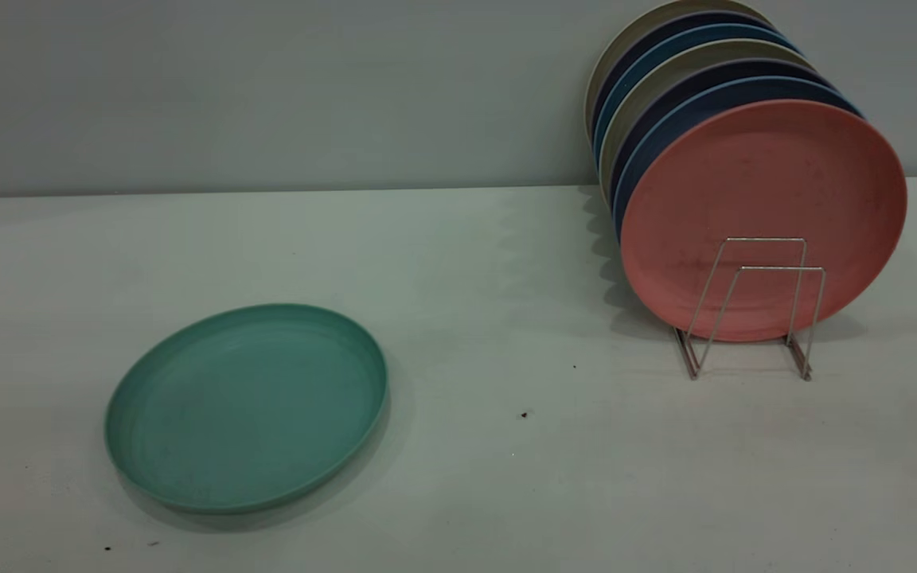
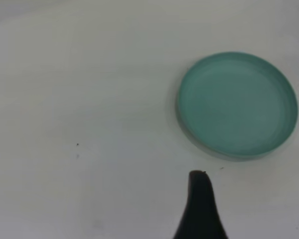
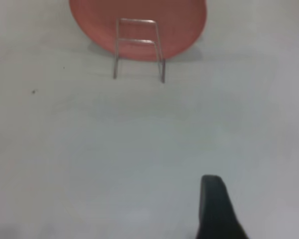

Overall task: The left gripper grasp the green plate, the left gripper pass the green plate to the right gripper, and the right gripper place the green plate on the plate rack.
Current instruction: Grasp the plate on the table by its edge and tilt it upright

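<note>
Green plate [image 1: 246, 406] flat on table [image 1: 466, 477]; rack [image 1: 753, 306] apart (holding plates).

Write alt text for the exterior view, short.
A green plate lies flat on a pale table at the view's left. At the right, a wire plate rack holds a row of upright plates, a salmon-pink plate frontmost. No gripper is visible here.

No readable text, labels, numbers anywhere.
</note>
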{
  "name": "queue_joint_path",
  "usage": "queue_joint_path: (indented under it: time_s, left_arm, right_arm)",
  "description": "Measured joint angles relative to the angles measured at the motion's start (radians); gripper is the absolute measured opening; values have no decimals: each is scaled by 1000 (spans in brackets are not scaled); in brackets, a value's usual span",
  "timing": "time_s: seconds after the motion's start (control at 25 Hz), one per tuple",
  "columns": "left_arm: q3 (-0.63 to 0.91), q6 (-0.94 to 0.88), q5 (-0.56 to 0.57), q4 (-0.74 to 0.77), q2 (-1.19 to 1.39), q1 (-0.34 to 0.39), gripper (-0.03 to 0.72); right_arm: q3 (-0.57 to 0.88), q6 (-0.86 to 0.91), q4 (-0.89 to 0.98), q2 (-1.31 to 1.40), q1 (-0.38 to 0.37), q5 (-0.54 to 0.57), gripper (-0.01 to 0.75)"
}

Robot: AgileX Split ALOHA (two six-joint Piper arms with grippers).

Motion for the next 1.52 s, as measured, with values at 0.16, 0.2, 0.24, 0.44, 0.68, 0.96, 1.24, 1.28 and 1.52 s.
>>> queue_joint_path:
  time_s: [0.16, 0.2, 0.24, 0.44, 0.68, 0.96, 1.24, 1.28, 1.52]
  left_arm:
    - [-72, 7, -50, -13, 207, 0, 590]
    - [-84, 7, -69, -26, 257, 0, 590]
    - [-93, 8, -91, -40, 305, 0, 590]
    - [-122, 43, -167, -141, 499, 0, 590]
    - [-127, 58, -240, -184, 707, 0, 590]
    - [-179, 68, -258, -181, 954, 0, 590]
    - [-352, 97, -235, -184, 1248, 77, 590]
    - [-381, 103, -227, -190, 1292, 95, 590]
    - [-488, 233, -198, -304, 1502, 129, 590]
  right_arm:
    - [-40, -109, 95, 143, 0, -131, 467]
    - [-48, -140, 130, 179, 0, -158, 467]
    - [-57, -182, 168, 214, 0, -176, 467]
    - [-124, -389, 336, 365, 0, -207, 467]
    - [-150, -613, 602, 555, 83, -254, 467]
    - [-192, -654, 737, 817, 376, -379, 469]
    - [-263, -655, 796, 1011, 563, -449, 469]
    - [-266, -655, 801, 1029, 574, -453, 469]
    - [-266, -656, 855, 1092, 588, -474, 469]
